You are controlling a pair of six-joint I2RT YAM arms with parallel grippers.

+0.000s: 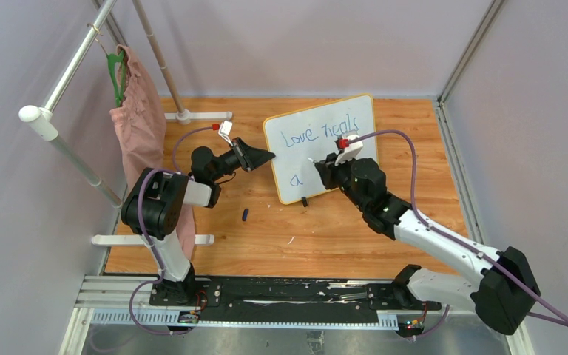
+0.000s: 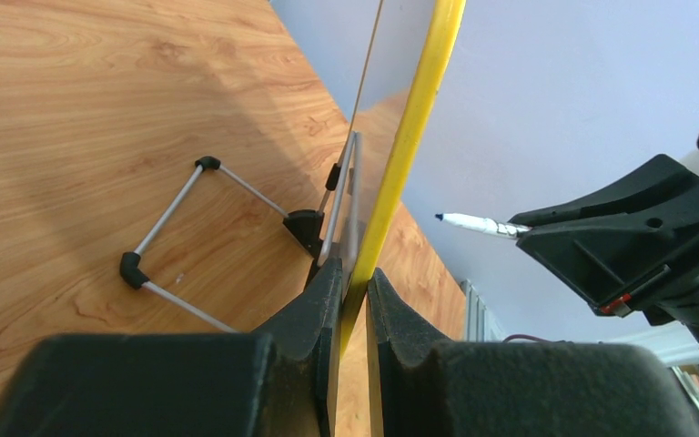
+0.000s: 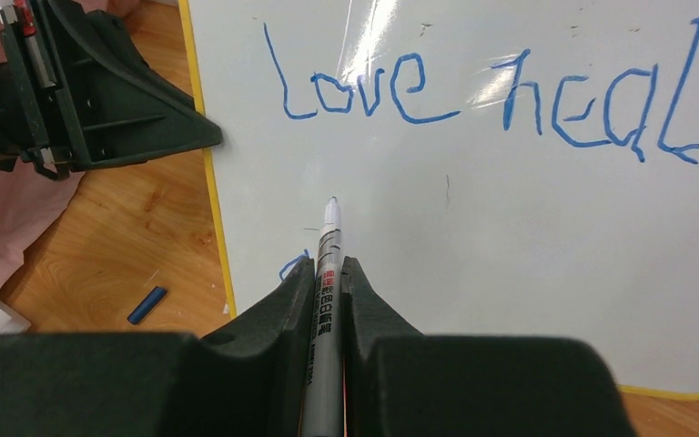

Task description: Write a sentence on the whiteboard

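Fingers (image 2: 323,305) of the left gripper (image 2: 353,273) sit narrow, pinching the yellow rim at the left edge of the whiteboard (image 1: 288,171). Right gripper (image 3: 328,273) is clamped on a marker (image 3: 329,232) — its long axis runs straight out from the jaws, tip aimed at the white face below "Love". The whiteboard stands propped on the table (image 1: 266,240), long side running across — the sentence (image 3: 501,91) so far reads "Love heals", with an "a" beneath.

The whiteboard (image 1: 305,157) stands on the counter (image 1: 303,237), my left gripper (image 1: 269,156) at its left edge, my right gripper (image 1: 322,168) with the marker (image 3: 330,232) before its face.
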